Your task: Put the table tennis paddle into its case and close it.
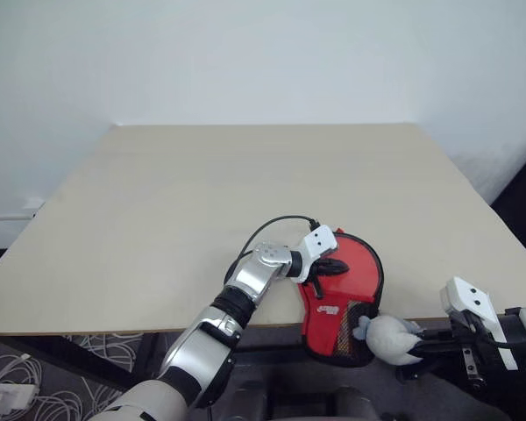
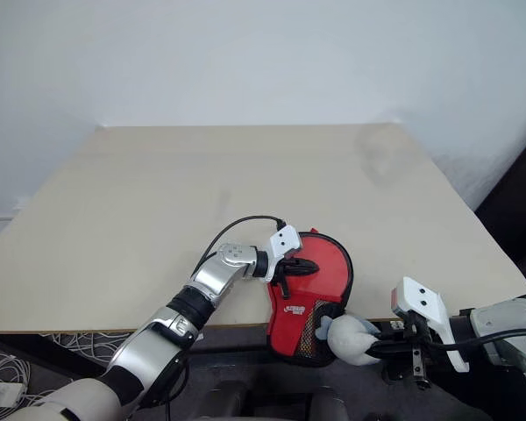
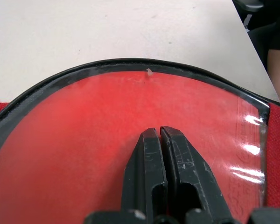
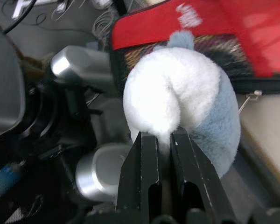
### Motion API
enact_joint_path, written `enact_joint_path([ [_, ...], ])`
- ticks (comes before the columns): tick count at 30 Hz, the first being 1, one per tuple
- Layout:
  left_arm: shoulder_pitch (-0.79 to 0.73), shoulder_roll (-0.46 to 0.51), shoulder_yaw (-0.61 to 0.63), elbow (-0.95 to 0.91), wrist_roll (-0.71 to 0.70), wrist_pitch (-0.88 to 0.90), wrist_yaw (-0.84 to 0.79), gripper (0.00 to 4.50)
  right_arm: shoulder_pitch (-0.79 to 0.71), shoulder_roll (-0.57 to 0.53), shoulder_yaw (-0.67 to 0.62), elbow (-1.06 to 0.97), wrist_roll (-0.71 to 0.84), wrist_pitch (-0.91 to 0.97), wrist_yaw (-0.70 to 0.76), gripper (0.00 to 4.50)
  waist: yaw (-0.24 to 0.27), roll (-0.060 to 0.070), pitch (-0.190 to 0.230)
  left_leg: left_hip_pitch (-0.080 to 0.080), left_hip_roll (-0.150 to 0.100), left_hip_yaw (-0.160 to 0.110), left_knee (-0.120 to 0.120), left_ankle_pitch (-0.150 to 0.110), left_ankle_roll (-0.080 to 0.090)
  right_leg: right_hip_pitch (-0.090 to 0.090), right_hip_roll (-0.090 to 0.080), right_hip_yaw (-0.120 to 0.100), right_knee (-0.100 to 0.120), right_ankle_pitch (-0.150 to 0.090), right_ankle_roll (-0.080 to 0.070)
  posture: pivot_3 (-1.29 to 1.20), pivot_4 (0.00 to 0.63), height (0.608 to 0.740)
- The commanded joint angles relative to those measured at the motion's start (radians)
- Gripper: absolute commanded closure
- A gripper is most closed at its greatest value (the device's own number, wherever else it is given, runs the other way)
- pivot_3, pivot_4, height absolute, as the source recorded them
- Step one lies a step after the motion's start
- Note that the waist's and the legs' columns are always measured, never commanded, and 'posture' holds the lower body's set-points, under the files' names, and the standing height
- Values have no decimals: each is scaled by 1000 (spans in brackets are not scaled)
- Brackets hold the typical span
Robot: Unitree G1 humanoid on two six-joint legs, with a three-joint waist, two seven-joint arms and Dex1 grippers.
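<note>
The case, red with a black edge, lies at the table's front edge, and its mesh end hangs over that edge. The table tennis paddle sits inside. Its red face shows behind the clear window, and a striped handle shows through the mesh. My left gripper is shut, with its fingertips resting on top of the window and nothing between them. Just past the table edge, my right gripper is shut on a white and grey plush charm that hangs at the case's mesh end.
The light wooden table stretches wide and bare behind the case, up to a white wall. Cables and a white adapter lie on the floor at the left. A black cable loops over my left wrist.
</note>
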Motion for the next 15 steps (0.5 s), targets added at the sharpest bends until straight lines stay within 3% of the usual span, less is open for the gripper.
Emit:
enact_joint_path([
  [1, 3, 20, -12, 40, 35, 19, -7, 4456, 56, -21, -42, -72, 47, 10, 46, 4500, 2, 0, 0, 0, 0, 0, 0, 0, 0, 0, 0, 0, 0, 0, 0, 0, 0, 698],
  [10, -15, 16, -5, 51, 31, 17, -9, 4456, 206, -21, -124, -170, 63, 4, 86, 4500, 2, -1, 0, 1, 0, 0, 1, -1, 0, 1, 0, 0, 0, -1, -1, 0, 0, 698],
  [15, -26, 3, 3, 68, 31, 15, 12, 4456, 210, 4, -92, -240, 84, 10, 36, 4500, 2, -2, 0, 0, 1, 0, 2, -1, 0, 1, 0, 0, 0, -1, -1, 0, 0, 698],
])
